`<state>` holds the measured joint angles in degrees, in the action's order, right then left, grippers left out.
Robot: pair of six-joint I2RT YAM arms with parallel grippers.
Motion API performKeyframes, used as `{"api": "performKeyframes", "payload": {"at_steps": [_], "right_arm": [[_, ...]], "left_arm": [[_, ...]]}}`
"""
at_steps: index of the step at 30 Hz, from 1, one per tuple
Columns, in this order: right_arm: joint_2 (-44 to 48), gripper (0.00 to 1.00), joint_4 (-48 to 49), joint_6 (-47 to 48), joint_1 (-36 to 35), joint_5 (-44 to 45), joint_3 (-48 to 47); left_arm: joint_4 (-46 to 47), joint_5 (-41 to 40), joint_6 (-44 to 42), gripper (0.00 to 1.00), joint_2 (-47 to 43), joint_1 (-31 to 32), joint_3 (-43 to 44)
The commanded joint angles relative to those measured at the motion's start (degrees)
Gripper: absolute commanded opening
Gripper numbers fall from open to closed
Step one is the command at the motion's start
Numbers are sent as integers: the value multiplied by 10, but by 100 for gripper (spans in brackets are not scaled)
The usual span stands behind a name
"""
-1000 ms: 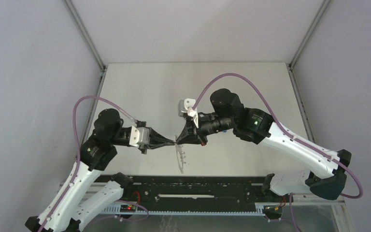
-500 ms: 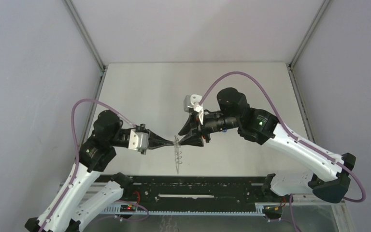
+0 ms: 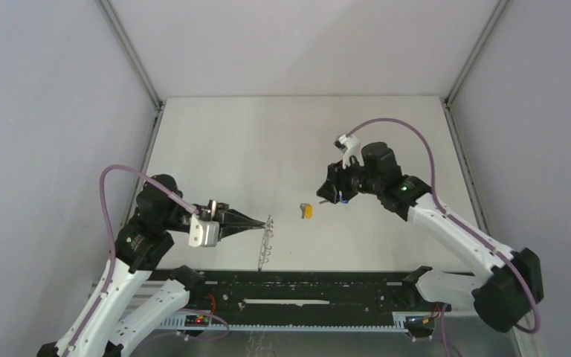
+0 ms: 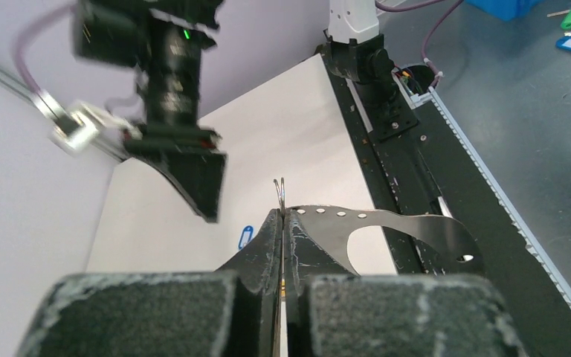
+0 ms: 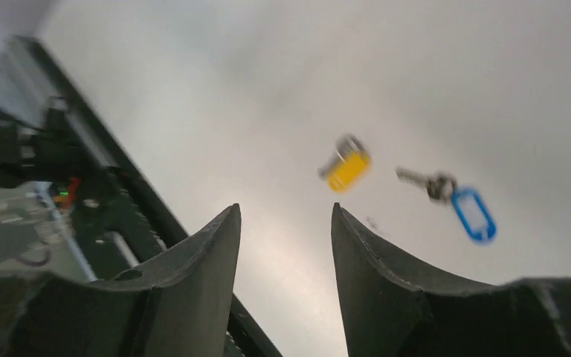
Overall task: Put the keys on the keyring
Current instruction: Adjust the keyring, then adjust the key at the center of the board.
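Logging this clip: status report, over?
Left fingers shut on keyring. Right fingers open, empty. Yellow key, blue-tagged key loose on table. No obstruction seen.

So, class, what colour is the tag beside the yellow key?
The tag is blue; right wrist view best.

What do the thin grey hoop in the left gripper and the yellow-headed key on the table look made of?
Thin grey hoop: likely sheet metal, dull grey, flat with punched holes. Yellow-headed key: head seems plastic, shank grey, probably metal; blurred.
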<state>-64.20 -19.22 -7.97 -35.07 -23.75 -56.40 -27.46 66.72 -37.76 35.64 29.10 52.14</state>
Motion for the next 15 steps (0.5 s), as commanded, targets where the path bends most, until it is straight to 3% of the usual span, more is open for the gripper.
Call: {"api": "performKeyframes", "payload": {"at_steps": [1, 6, 15], "right_arm": [[-52, 57, 53, -72, 15, 101, 76], [-140, 52, 122, -83, 22, 136, 99], [-235, 52, 282, -38, -3, 66, 105]], "left_arm": [[19, 9, -2, 0, 0, -9, -16], [35, 16, 21, 0, 4, -26, -27], [35, 20, 20, 0, -5, -33, -33]]}}
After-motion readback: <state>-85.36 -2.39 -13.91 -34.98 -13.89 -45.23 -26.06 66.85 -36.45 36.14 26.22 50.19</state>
